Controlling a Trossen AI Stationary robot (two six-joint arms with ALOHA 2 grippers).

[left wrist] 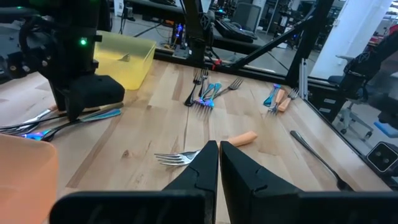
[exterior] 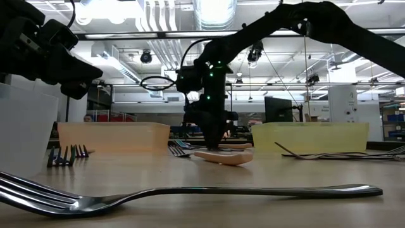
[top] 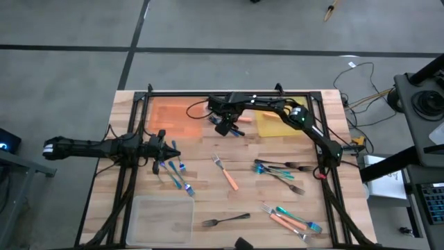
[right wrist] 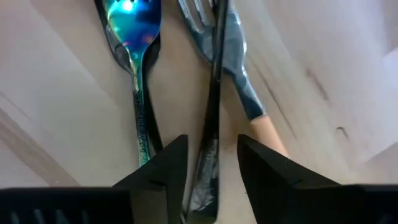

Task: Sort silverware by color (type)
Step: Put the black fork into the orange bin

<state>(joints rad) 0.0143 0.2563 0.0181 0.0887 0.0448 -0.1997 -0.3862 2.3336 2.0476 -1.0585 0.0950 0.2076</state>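
Down over a small heap at the table's far middle: right gripper (right wrist: 211, 177), fingers parted astride a dark fork (right wrist: 213, 93), beside a blue fork (right wrist: 134, 37). Left gripper (left wrist: 219, 168) clenched, empty, hovering left. Mostly unsorted; silverware (top: 281, 170) scattered, clear tray (top: 163, 217) empty. No writing legible.

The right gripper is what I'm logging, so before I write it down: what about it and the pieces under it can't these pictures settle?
- High view: the right gripper covers whatever lies under it.
- Right wrist view: the gripper straddles a dark utensil; contact is unclear.
- Low view: the fingertips show at the heap.
- Left wrist view: the left gripper is shut, holding nothing.
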